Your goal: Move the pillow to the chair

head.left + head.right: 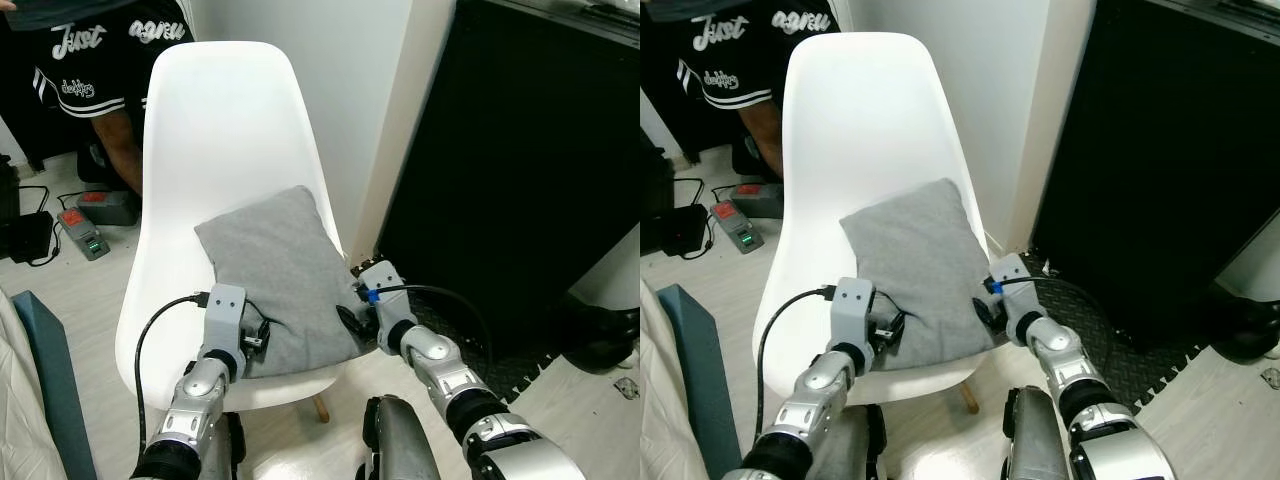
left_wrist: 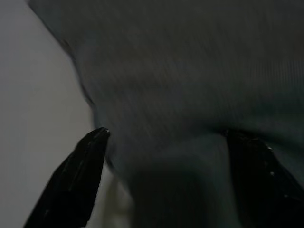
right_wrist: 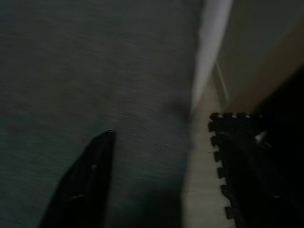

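My left gripper (image 1: 262, 337) and right gripper (image 1: 350, 318) flank the grey pillow (image 1: 280, 275), fingers spread, nothing clamped. Pillow lies on the white chair (image 1: 215, 130) seat.

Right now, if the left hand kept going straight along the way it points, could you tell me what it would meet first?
Most likely the grey pillow: the left hand points into it, open fingers straddling its near corner on the white chair. Depth is unclear.

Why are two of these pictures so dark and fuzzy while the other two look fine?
Both eye views are bright and sharp: grey pillow on the white chair. The left wrist view is dim and blurred, its open left gripper pressed close to the fabric. The right wrist view is dark and soft too, near the right gripper.
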### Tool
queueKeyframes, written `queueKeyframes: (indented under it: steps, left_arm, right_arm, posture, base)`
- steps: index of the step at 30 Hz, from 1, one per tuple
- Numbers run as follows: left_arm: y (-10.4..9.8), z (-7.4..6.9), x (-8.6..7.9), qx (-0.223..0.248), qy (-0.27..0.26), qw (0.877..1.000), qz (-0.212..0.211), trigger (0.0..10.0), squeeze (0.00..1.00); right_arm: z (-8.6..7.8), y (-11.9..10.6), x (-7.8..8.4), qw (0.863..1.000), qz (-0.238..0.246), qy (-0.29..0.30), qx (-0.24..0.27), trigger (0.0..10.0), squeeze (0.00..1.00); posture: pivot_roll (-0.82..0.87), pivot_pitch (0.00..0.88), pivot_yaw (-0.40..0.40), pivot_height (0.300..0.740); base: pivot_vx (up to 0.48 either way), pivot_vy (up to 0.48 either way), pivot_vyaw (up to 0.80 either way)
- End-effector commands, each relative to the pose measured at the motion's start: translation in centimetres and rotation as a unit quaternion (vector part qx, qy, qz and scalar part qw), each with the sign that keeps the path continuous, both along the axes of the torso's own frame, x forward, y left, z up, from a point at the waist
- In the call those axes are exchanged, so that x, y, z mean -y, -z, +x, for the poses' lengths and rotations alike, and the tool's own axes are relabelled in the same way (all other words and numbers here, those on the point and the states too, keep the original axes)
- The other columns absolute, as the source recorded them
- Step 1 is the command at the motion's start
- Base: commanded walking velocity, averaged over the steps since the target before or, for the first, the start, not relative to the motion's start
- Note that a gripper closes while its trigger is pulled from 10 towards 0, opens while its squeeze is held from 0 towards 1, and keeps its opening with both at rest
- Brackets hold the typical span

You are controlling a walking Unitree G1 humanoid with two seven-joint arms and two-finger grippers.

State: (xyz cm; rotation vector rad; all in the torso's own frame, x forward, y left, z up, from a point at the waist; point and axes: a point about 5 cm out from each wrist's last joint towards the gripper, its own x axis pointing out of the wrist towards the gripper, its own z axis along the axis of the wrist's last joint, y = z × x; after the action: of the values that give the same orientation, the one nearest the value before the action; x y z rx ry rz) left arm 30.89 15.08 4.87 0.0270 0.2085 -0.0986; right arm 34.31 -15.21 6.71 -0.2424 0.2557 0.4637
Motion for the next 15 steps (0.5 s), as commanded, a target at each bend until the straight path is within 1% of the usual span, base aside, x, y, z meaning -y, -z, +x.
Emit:
queueKeyframes:
  steps: [1,3,4,5,6,7,8,9,10,11,12,13,14,15]
  left_arm:
    - [-0.1,-0.2,-1.2,0.010,-0.012,1.000,-0.001,10.0,1.00]
    - [0.1,-0.6,-2.2,0.008,-0.018,1.000,0.015,10.0,1.00]
    - [0.1,-0.6,-2.2,0.008,-0.018,1.000,0.015,10.0,1.00]
    - [0.2,-0.8,-2.8,0.005,-0.024,0.999,0.025,10.0,1.00]
    - [0.2,-0.8,-2.8,0.005,-0.024,0.999,0.025,10.0,1.00]
    - [0.3,-1.1,-3.4,0.003,-0.029,0.999,0.029,10.0,1.00]
    - [0.4,-1.3,-4.0,0.003,-0.033,0.999,0.033,10.0,1.00]
    - [0.4,-1.6,-4.6,0.006,-0.040,0.999,0.035,10.0,1.00]
    - [0.2,-1.8,-5.2,0.011,-0.048,0.998,0.032,10.0,1.00]
    - [0.2,-1.8,-5.2,0.011,-0.048,0.998,0.032,10.0,1.00]
    - [-0.1,-1.9,-5.9,0.022,-0.062,0.997,0.026,10.0,0.06]
    - [-0.5,-1.9,-6.7,0.033,-0.081,0.996,0.013,10.0,0.00]
    - [-0.5,-1.9,-6.7,0.033,-0.081,0.996,0.013,10.0,0.00]
    - [-1.1,-1.8,-7.5,0.045,-0.109,0.993,0.002,10.0,0.00]
  right_arm:
    - [-0.2,0.2,1.2,1.000,0.007,0.012,-0.009,10.0,1.00]
    - [-0.4,0.2,2.3,1.000,0.019,0.009,-0.021,10.0,1.00]
    - [-0.4,0.2,2.3,1.000,0.019,0.009,-0.021,10.0,1.00]
    - [-0.5,0.2,2.9,1.000,0.014,0.004,-0.026,10.0,1.00]
    - [-0.5,0.2,2.9,1.000,0.014,0.004,-0.026,10.0,1.00]
    - [-0.8,0.3,3.5,1.000,0.006,-0.007,-0.030,10.0,0.95]
    - [-1.0,0.3,4.0,0.999,0.000,-0.018,-0.032,10.0,0.00]
    - [-1.2,0.2,4.4,0.999,-0.001,-0.024,-0.032,10.0,0.00]
    - [-1.2,0.0,4.9,0.999,0.012,-0.024,-0.032,10.0,0.00]
    - [-1.2,0.0,4.9,0.999,0.012,-0.024,-0.032,10.0,0.00]
    - [-1.0,-0.5,5.2,0.999,0.038,-0.017,-0.026,10.0,0.00]
    - [-0.7,-1.2,5.5,0.997,0.070,-0.006,-0.016,10.0,0.00]
    - [-0.7,-1.2,5.5,0.997,0.070,-0.006,-0.016,10.0,0.00]
    - [-0.3,-2.2,5.7,0.994,0.113,0.012,0.003,10.0,0.00]
  posture:
    - [0.01,0.131,-0.046,0.581]
    - [0.02,0.129,-0.048,0.581]
    - [0.02,0.129,-0.048,0.581]
    - [0.02,0.129,-0.047,0.581]
    - [0.02,0.129,-0.047,0.581]
    - [0.02,0.129,-0.046,0.581]
    - [0.02,0.129,-0.045,0.581]
    - [0.02,0.129,-0.043,0.581]
    - [0.02,0.128,-0.041,0.581]
    - [0.02,0.128,-0.041,0.581]
    - [0.02,0.129,-0.039,0.581]
    - [0.02,0.128,-0.038,0.581]
    - [0.02,0.128,-0.038,0.581]
    - [0.02,0.126,-0.037,0.581]
  base:
    - [0.000,0.000,0.00]
    - [0.000,0.000,0.00]
    - [0.000,0.000,0.00]
    - [0.000,0.000,0.00]
    - [0.000,0.000,0.00]
    - [0.000,0.000,0.00]
    - [0.000,0.000,0.00]
    - [0.000,0.000,0.00]
    - [0.000,0.000,0.00]
    - [0.000,0.000,0.00]
    - [0.000,0.000,0.00]
    - [0.000,0.000,0.00]
    - [0.000,0.000,0.00]
    - [0.000,0.000,0.00]
